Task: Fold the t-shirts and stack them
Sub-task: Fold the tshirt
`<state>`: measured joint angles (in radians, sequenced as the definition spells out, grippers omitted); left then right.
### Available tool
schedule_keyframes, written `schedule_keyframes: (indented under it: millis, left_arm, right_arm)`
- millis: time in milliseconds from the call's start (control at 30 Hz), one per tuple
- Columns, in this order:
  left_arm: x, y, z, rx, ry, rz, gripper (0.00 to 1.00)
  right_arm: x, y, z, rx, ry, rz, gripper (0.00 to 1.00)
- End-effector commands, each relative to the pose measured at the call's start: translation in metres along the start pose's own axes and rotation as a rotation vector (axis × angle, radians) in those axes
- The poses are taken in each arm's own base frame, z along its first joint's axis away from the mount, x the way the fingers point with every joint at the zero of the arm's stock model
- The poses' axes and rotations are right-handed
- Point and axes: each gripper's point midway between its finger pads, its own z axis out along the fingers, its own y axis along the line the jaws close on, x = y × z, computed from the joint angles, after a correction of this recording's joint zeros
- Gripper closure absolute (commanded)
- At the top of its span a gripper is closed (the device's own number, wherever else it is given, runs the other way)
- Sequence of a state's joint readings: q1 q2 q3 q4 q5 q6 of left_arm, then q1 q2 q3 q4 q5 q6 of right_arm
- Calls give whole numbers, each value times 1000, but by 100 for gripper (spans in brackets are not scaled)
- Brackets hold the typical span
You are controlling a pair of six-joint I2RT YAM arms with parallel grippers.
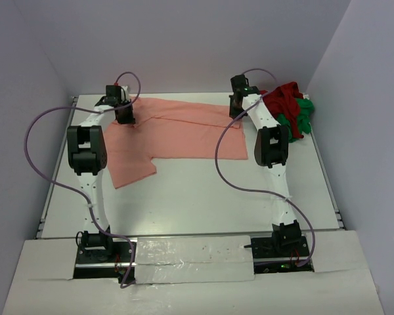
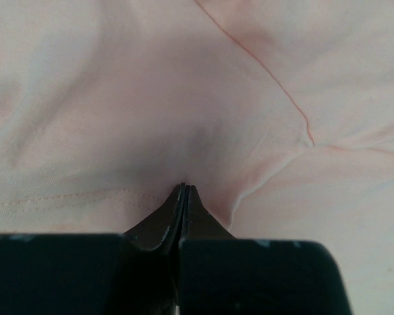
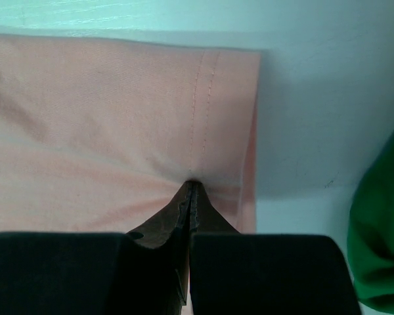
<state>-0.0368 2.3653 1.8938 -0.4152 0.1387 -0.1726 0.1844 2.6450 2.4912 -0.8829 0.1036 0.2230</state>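
Note:
The salmon-pink t-shirt (image 1: 177, 134) lies spread across the far half of the table. My left gripper (image 1: 123, 115) is at its far left part, jaws shut and pinching the pink cloth (image 2: 184, 131), which puckers at the tips. My right gripper (image 1: 235, 108) is at the shirt's far right corner, shut on the hemmed edge (image 3: 203, 131) of the cloth. The dark red t-shirt (image 1: 284, 95) and the bright green t-shirt (image 1: 301, 118) lie bunched together at the far right. A green fold (image 3: 381, 243) shows at the right of the right wrist view.
The white table (image 1: 203, 197) has a raised rim at left and right. Purple cables (image 1: 230, 164) loop from both arms over the table. Grey walls close in the back and sides.

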Motion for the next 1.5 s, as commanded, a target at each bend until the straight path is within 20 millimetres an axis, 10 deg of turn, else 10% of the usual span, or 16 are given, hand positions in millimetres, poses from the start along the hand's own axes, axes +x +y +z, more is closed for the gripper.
schedule_keyframes:
  millis: [0, 500, 767, 900, 1067, 1333, 1467]
  left_arm:
    - [33, 17, -9, -42, 117, 9, 100]
    - [33, 22, -35, -17, 101, 75, 86]
    - [-4, 11, -58, -25, -34, 75, 56]
    - [-32, 0, -92, -16, -137, 83, 43]
    - [-49, -19, -161, 18, -206, 92, 42]
    - [40, -27, -218, 99, 35, 82, 45]
    - [85, 0, -234, 80, 158, 98, 49]
  right_arm:
    - [-3, -14, -17, 26, 0, -22, 100]
    - [-19, -98, -18, 133, -20, 44, 100]
    - [-29, -69, -47, 21, -103, 0, 90]
    - [-33, -42, -86, -62, -188, -53, 46]
    - [-20, -28, -142, -97, -228, -101, 45]
    - [25, -40, -178, -93, -178, -118, 45]
    - [32, -49, -189, -72, -181, -121, 45]
